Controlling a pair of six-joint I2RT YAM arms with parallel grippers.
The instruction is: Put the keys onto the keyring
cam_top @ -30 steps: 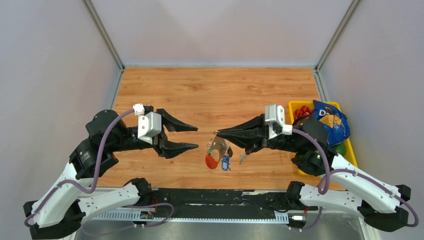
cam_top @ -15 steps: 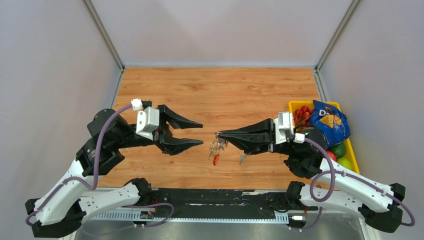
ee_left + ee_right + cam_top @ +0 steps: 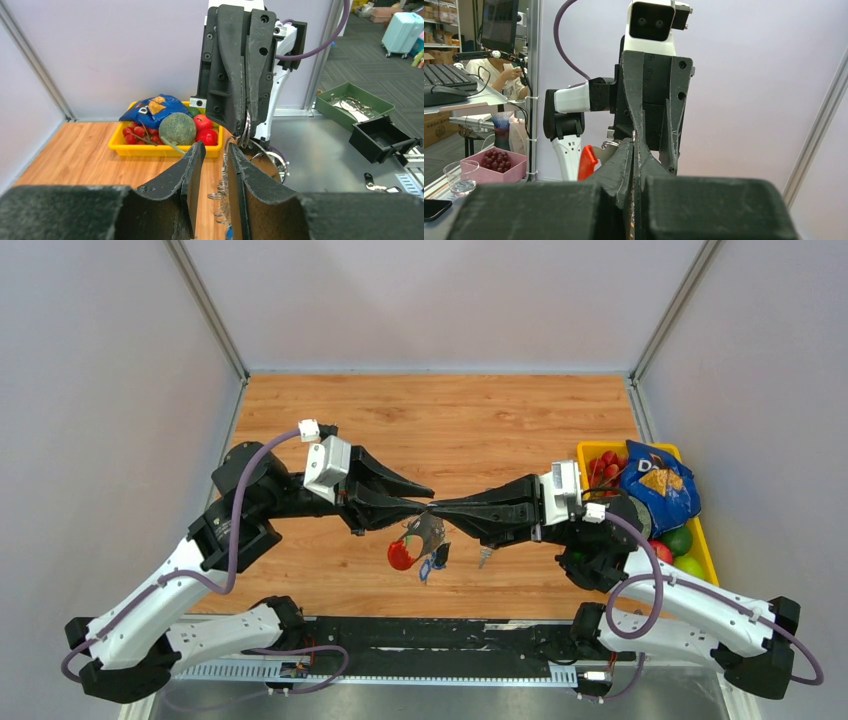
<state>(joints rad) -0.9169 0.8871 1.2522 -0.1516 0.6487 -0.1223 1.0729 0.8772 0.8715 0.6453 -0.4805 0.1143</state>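
My right gripper (image 3: 437,508) is shut on the keyring (image 3: 432,512) and holds the bunch above the table. The thin ring shows pinched at its tips in the right wrist view (image 3: 634,134). The red oval tag (image 3: 400,555), grey strap (image 3: 430,532) and blue piece (image 3: 440,558) hang below. My left gripper (image 3: 428,501) meets the right one tip to tip. Its jaws stand narrowly apart, and the hanging rings (image 3: 220,192) lie between them, against one finger (image 3: 240,170). The small key (image 3: 485,557) lies on the table under the right gripper.
A yellow tray (image 3: 585,450) stands at the right edge, holding a blue chip bag (image 3: 660,485), red fruit and green fruit. It also shows in the left wrist view (image 3: 165,149). Grey walls close the table on three sides.
My left arm has swung right until its fingertips reach the ring held by the right gripper, and its jaws have narrowed. The bunch has swung, with the red tag now to the left.
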